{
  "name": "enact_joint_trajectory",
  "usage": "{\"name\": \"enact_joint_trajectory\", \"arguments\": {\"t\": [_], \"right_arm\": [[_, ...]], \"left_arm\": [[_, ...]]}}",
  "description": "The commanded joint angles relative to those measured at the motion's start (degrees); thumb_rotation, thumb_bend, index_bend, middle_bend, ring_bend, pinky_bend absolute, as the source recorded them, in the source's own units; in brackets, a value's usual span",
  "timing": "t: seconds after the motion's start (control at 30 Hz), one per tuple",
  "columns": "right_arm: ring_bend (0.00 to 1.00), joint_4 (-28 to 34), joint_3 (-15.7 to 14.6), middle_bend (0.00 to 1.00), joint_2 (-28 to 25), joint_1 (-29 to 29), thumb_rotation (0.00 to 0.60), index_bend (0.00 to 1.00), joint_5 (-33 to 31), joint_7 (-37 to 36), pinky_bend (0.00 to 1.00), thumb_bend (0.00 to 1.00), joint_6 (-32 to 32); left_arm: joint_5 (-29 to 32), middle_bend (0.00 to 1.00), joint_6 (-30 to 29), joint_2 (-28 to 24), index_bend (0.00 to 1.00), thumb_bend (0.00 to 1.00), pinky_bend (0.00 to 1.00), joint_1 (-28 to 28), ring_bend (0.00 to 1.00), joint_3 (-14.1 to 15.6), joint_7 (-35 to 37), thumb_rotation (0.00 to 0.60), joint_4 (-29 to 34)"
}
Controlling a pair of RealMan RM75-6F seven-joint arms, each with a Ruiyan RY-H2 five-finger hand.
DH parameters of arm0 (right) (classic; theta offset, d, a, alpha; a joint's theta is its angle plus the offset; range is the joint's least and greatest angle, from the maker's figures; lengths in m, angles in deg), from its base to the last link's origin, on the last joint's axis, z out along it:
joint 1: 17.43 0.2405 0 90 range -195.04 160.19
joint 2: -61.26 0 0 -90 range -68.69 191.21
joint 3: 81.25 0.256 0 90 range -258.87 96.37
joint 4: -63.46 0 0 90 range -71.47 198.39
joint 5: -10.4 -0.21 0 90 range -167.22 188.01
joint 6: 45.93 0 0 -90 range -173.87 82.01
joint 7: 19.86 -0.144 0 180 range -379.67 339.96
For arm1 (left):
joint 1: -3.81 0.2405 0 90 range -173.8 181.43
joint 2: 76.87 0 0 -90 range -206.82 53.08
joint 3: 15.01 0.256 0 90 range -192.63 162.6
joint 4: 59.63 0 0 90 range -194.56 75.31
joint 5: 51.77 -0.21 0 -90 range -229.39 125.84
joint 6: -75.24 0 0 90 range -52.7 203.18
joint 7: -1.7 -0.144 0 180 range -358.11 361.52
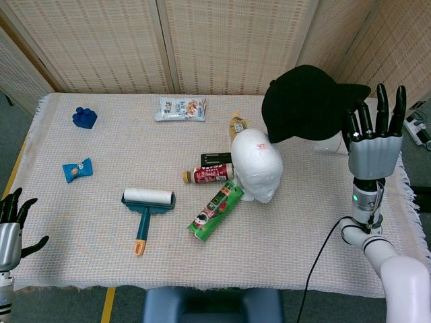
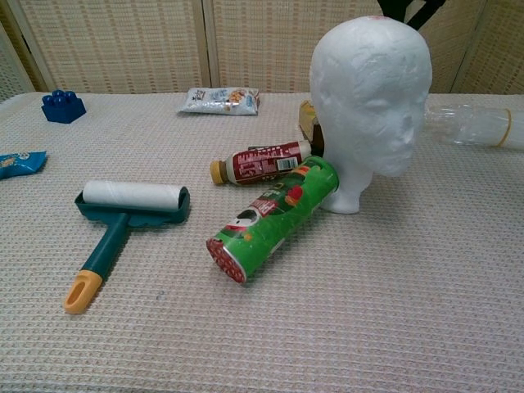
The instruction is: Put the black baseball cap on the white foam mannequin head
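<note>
Head view: cap [image 1: 306,102] beside right robot hand [image 1: 372,148].

right hand [image 1: 372,145] is standing upright at the right side of the head view, fingers [image 1: 381,108] pointing up and slightly apart, back of the hand facing the camera; it is holding the cap [image 1: 303,102] by the brim, raised off the table. its forearm is rising from the lower right corner. left hand [image 1: 9,232] is held above the table at the lower left edge, fingers apart, holding nothing.
</note>
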Motion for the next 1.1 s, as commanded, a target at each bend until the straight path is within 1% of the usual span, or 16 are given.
{"name": "enact_joint_trajectory", "arguments": {"t": [0.03,0.13,0.27,0.47,0.63,0.77,0.9,1.1], "right_arm": [[0.12,1.17,0.94,0.48,-1.08,1.41,0.6,1.0,-0.3,1.46,0.0,0.32,-2.18],[0.12,1.2,0.88,0.48,-0.81,2.38,0.6,1.0,0.08,1.82,0.0,0.32,-3.29],[0.12,0.64,1.18,0.48,0.89,4.47,0.6,1.0,0.36,2.32,0.0,0.32,-4.42],[0.12,-0.81,1.45,0.48,3.69,8.57,0.6,1.0,1.07,4.5,0.0,0.32,-6.0],[0.12,-2.26,0.99,0.48,6.23,10.02,0.6,1.0,1.65,5.11,0.0,0.32,-6.2],[0.12,-2.71,0.06,0.48,7.71,8.73,0.6,1.0,2.4,3.91,0.0,0.32,-3.86],[0.12,-1.88,-1.25,0.48,7.8,5.63,0.6,1.0,3.43,2.06,0.0,0.32,-0.12],[0.12,-0.28,-4.69,0.48,7.56,-0.43,0.6,1.0,5.57,0.29,0.0,0.32,3.32]], "left_arm": [[0.72,0.01,0.63,0.5,0.22,0.14,0.15,-0.3,0.01,-0.24,-0.56,0.6,-0.6],[1.15,0.01,1.29,1.01,0.22,0.14,0.15,-0.6,0.01,-0.26,-0.95,0.6,-0.99],[1.36,0.01,1.55,1.4,0.22,0.14,0.15,-0.81,0.01,-0.3,-1.3,0.6,-1.22],[2.64,0.01,1.73,1.04,0.22,0.14,0.15,-0.99,0.01,-1.32,-0.26,0.6,-1.56],[4.16,0.01,2.69,0.65,0.22,0.14,0.15,-1.31,0.01,-2.12,0.72,0.6,-2.18],[4.31,0.01,3.05,0.34,0.22,0.14,0.15,-1.33,0.01,-1.97,0.92,0.6,-2.16],[4.01,0.01,2.75,-0.05,0.22,0.14,0.15,-1.09,0.01,-1.66,1.02,0.6,-1.67],[2.73,0.01,1.55,-0.51,0.22,0.14,0.15,-0.72,0.01,-1.18,1.07,0.6,-0.29]]}}
